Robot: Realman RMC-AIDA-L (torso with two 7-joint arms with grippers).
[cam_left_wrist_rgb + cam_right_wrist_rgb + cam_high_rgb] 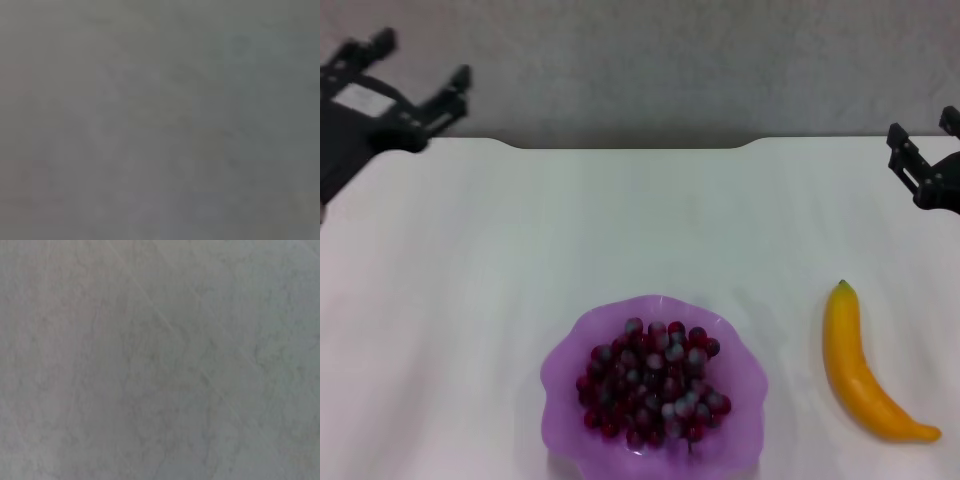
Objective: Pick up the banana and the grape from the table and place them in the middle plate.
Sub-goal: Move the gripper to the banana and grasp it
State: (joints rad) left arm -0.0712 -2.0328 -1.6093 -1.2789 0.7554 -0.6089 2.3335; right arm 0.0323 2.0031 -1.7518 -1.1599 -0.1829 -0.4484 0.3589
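This looks like a robot test bench in a lab, not a home. The white table (470,260) is plain, with a shallow notch in its far edge, and behind it stands only a bare grey wall (650,60). The items on it look like props: a smooth, plastic-looking banana (860,370) and a translucent purple plate (560,390) with a bunch of grapes (653,380). Both wrist views show only plain grey surface.

The left gripper (420,70) hangs over the far left corner of the surface (520,230), its fingers spread apart with nothing between them. The right gripper (925,140) sits at the surface's far right edge, partly out of view.
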